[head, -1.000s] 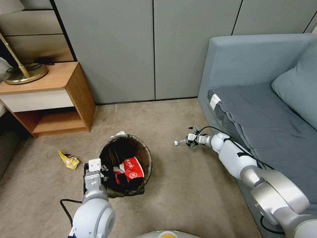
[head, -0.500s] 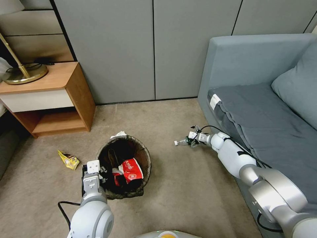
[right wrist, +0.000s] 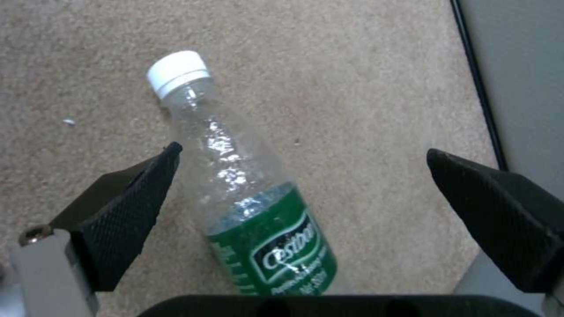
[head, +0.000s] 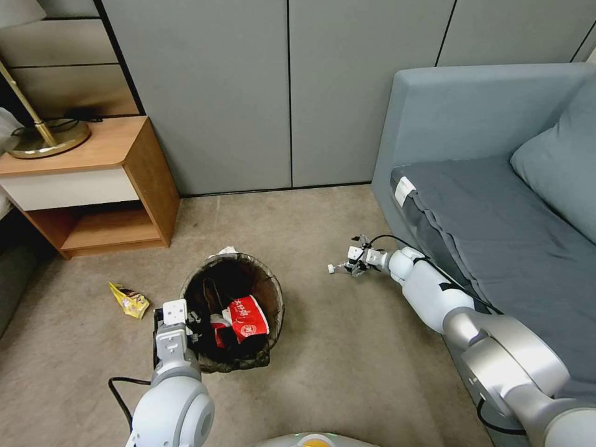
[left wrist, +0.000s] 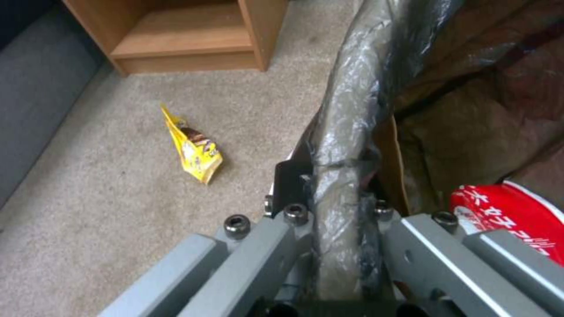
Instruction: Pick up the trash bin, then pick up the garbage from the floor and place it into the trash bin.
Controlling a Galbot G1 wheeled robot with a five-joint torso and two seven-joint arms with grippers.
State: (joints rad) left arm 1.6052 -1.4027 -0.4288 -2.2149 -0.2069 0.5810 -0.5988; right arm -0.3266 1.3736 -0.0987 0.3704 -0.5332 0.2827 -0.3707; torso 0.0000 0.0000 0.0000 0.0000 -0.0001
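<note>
Your right gripper has crept closer, wide open around the bottle, ready to grab. Your left gripper holds the bin.

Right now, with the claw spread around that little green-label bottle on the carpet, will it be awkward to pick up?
Probably a little. The bottle looks empty and clear, so likely light. Its round body lies on its side and may roll if one finger of the open right gripper nudges it first. The thin plastic might dent when squeezed.
</note>
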